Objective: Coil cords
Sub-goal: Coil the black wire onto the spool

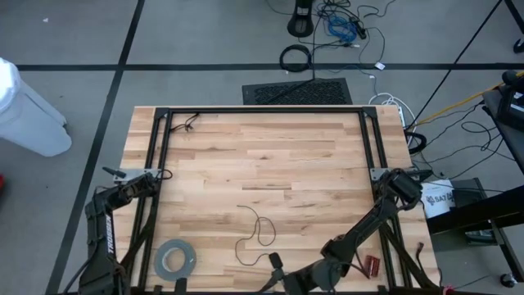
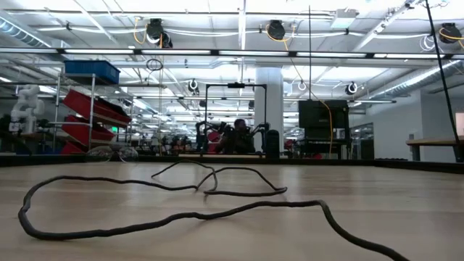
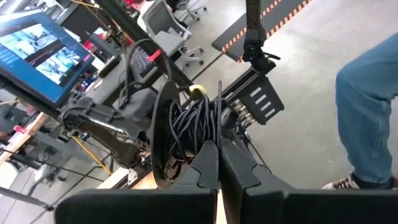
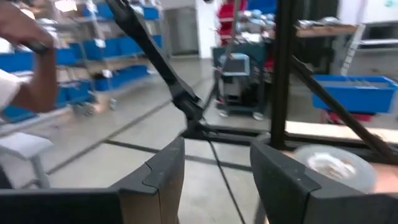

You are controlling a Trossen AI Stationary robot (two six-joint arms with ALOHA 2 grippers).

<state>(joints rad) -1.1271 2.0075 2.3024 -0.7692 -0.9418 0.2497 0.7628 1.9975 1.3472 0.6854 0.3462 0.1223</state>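
— Right gripper (image 4: 217,149) first: how does it stand?

— My right gripper has its two fingers partly open with nothing clamped between them. It is raised well above the wood at the near edge of the table (image 1: 270,156), about the middle, and faces left along that edge. My right arm reaches to it from its base on the right side.

— And the other one?

— My left gripper (image 3: 217,158) has its fingers pressed together on the thin rim of a black spool of cord. That arm is folded up at the table's left edge.

— What lies on the wood, biggest first?

— The grey tape roll (image 1: 175,259) lies flat in the near left corner. From my right wrist I see it just past one of my fingers.

— Where is the cord?

— The cord (image 1: 255,229) lies loose on the table, near the middle and toward the near edge. It is to the right of the tape roll and just beyond my right gripper. It is spread out in a few open, uneven loops, not wound into a coil. From table height it snakes across the wood in long bends. I cannot make out its disc end, and my fingers do not touch it.

— Anything smaller?

— A small red object (image 1: 372,264) lies near the near right corner, beside my right arm.
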